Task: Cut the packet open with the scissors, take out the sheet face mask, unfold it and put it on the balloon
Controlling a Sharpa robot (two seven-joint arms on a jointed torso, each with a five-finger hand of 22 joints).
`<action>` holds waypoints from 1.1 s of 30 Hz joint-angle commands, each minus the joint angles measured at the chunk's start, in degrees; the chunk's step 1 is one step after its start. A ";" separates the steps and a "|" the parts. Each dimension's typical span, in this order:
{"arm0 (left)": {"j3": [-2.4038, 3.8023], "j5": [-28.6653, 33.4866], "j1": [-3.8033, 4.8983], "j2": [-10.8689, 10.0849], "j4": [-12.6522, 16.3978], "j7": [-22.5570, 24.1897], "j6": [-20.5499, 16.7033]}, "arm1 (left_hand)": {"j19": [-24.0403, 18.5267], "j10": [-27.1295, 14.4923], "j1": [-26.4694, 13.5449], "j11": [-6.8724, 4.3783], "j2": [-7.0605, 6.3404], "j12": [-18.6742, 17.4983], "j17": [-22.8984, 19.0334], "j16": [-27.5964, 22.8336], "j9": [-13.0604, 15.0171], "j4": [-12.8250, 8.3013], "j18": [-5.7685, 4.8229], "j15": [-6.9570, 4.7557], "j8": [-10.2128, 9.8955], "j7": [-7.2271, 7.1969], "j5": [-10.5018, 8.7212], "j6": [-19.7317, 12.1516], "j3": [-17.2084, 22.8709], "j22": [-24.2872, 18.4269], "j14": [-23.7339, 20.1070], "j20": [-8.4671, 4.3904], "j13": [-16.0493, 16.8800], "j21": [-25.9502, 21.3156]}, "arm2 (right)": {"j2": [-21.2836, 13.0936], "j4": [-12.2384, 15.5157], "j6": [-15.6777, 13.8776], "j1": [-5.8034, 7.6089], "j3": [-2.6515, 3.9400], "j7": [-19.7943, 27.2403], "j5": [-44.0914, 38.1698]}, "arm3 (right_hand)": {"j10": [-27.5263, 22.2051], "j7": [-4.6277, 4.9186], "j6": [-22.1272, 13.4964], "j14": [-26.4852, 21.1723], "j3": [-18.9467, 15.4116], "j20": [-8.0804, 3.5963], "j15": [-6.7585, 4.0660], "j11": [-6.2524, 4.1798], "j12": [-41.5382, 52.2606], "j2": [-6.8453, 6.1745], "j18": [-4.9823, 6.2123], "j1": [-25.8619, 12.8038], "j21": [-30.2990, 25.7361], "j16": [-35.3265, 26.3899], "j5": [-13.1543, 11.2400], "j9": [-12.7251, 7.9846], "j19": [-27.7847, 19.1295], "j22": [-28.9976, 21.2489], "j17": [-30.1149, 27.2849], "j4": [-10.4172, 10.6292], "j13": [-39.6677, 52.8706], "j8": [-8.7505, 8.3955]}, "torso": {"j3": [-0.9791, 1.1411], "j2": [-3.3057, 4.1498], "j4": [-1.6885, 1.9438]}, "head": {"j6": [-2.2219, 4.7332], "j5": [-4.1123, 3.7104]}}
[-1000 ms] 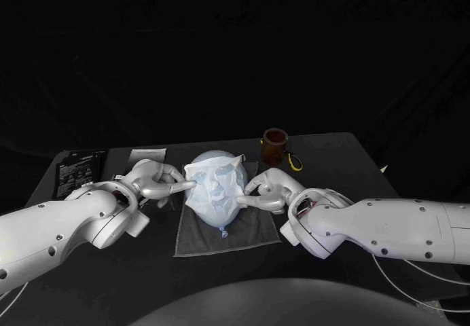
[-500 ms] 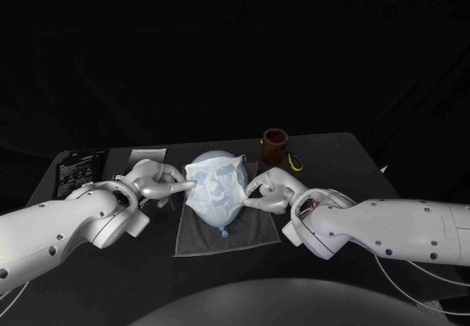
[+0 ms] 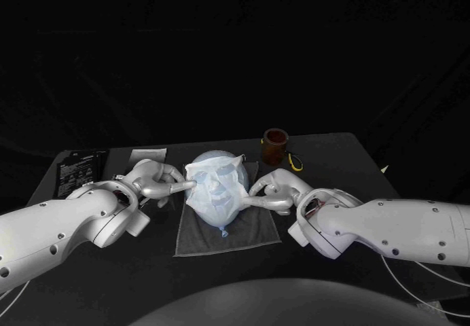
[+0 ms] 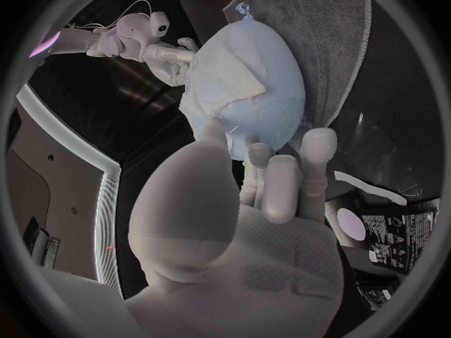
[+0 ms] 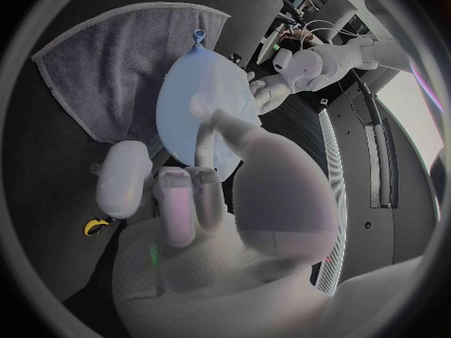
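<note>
Balloon (image 3: pixel 219 204): pale blue, lying on its side at the centre of the head view, knot toward the bottom of the frame.
Sheet face mask (image 3: pixel 217 182): draped over the balloon's upper face, eye and mouth openings showing; I log it as on the balloon.
Towel (image 3: pixel 225 234): grey, flat under the balloon, running down centre frame.
Left hand (image 3: pixel 152 182): left of centre, fingertips reaching the mask's edge at the balloon's side.
Left hand state: from its wrist camera I see one fingertip on a raised fold of the mask and the others curled back. Whether it pinches the sheet or just presses it, I cannot tell.
Right hand (image 3: pixel 274 192): right of centre, touching the balloon's other side.
Right hand state: its wrist camera gives me one finger against the balloon and the rest curled back. I cannot tell whether it grips anything.
View difference: the left wrist camera shows the mask's creased flap standing off the balloon, and from the head the sheet also looks creased. On the right wrist side the balloon's surface looks nearly bare.
Brown jar (image 3: pixel 275 145): upright, upper right of the balloon, apart from it.
Yellow item (image 3: pixel 295 162): just beside the jar and too small to identify.
Dark printed card (image 3: pixel 80 170): at left of frame, lettering unreadable.
White slip (image 3: pixel 149 155): behind the left hand, partly hidden by it.
</note>
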 commanded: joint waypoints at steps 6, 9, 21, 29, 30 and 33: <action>0.00 0.20 -0.01 0.15 0.00 -0.53 0.38 | 0.00 0.38 0.01 -0.12 0.71 0.39 0.10 0.22 0.05 0.07 -0.15 0.02 0.32 -0.30 0.10 -0.18 -0.27 0.02 0.18 0.10 0.07 0.17 | -2.00 0.80 5.70 -0.04 0.01 1.40 2.49 | 6.11 2.78 -4.60 5.85 -4.51 1.99 2.60 2.82 0.29 -0.34 0.11 0.51 -0.79 0.38 0.32 -1.38 -0.51 8.17 15.06 1.83 15.10 -3.95 | -0.01 0.02 -0.02 | 0.00 0.08; 0.00 0.20 -0.01 0.16 -0.01 -0.60 0.35 | 0.00 0.38 0.01 -0.12 0.71 0.39 0.10 0.22 0.05 0.07 -0.15 0.02 0.32 -0.30 0.10 -0.18 -0.27 0.02 0.18 0.10 0.07 0.17 | -2.34 0.85 6.46 -0.04 0.01 1.67 3.03 | 6.11 2.82 -4.55 5.85 -5.14 2.16 2.66 2.87 0.29 -0.24 0.18 0.59 -0.89 0.38 0.32 -1.44 -0.56 8.15 15.06 2.11 15.10 -4.15 | -0.01 0.05 -0.05 | 0.00 0.05; 0.00 0.20 -0.01 0.08 0.06 -0.73 0.38 | -0.02 0.33 0.10 -0.13 0.76 0.40 0.01 0.19 0.08 0.06 -0.15 0.01 0.34 -0.31 0.10 -0.18 -0.36 0.01 0.14 0.09 0.02 0.17 | -3.16 -0.17 0.83 0.15 0.06 7.96 11.56 | 6.11 2.08 -1.36 5.85 -4.17 2.43 2.29 2.30 0.29 9.20 -0.20 3.60 2.50 0.38 -0.44 -2.50 0.97 9.09 15.06 5.86 15.10 -6.09 | -0.03 0.05 0.07 | 0.00 0.05; 0.00 0.20 -0.01 0.01 0.22 -0.75 0.47 | -0.02 0.33 0.10 -0.13 0.76 0.40 0.01 0.19 0.08 0.06 -0.15 0.01 0.34 -0.31 0.10 -0.18 -0.36 0.01 0.14 0.09 0.02 0.17 | -2.49 -2.14 -1.06 0.66 0.21 7.47 13.57 | 6.11 -0.23 3.98 5.85 -5.06 1.08 0.62 0.28 0.29 9.98 -0.51 3.79 4.46 0.38 -0.40 -1.91 1.91 9.58 15.06 7.50 15.10 -4.84 | 0.00 0.04 0.07 | 0.00 0.09; 0.00 0.20 -0.01 -0.01 0.28 -0.75 0.49 | -0.02 0.33 0.10 -0.13 0.76 0.40 0.01 0.19 0.08 0.06 -0.15 0.01 0.34 -0.31 0.10 -0.18 -0.36 0.01 0.14 0.09 0.02 0.17 | -2.17 -2.44 -1.39 0.72 0.25 7.24 13.64 | 6.11 -0.41 4.01 5.85 -4.94 0.88 0.42 0.08 0.29 9.85 -0.51 4.41 4.44 0.38 -0.40 -1.89 1.92 9.56 15.06 7.14 15.10 -4.91 | 0.00 0.06 0.09 | 0.00 0.08; 0.00 0.20 -0.01 -0.07 0.37 -0.77 0.50 | -0.02 0.33 0.10 -0.13 0.76 0.40 0.01 0.19 0.08 0.06 -0.15 0.01 0.34 -0.31 0.10 -0.18 -0.36 0.01 0.14 0.09 0.02 0.17 | -1.45 -2.72 -1.69 0.78 0.32 6.67 13.53 | 6.11 -0.42 3.91 5.85 -5.09 0.70 0.29 0.02 0.29 9.30 -0.51 4.80 4.38 0.38 -0.42 -1.89 1.92 9.54 15.06 6.81 15.10 -5.06 | 0.04 0.14 0.05 | 0.00 0.13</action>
